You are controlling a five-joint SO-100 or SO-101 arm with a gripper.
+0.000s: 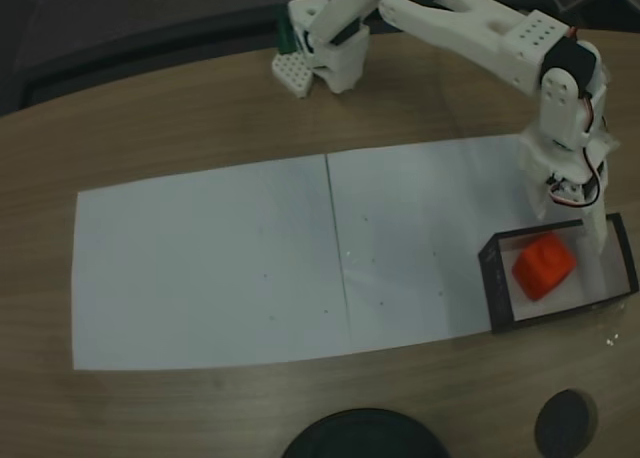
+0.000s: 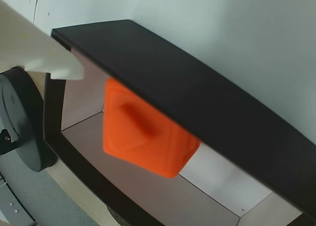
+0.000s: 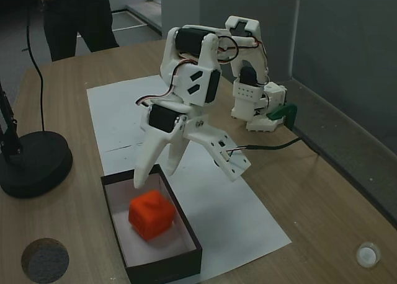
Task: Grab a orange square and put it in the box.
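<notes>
While pincer (image 3: 154,174) gapes above, orange square (image 3: 151,214) inside box (image 3: 167,262)

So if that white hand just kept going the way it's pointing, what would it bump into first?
Probably the box: the hand points down at its near end, beside the orange square. Whether it meets wall or floor first is hard to judge.

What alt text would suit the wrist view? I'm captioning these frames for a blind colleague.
An orange square sits tilted inside the box, whose black wall crosses the picture above a pale floor. One of the white fingers pokes in from the upper left, clear of the block, and a round black disc stands at the left edge.
</notes>
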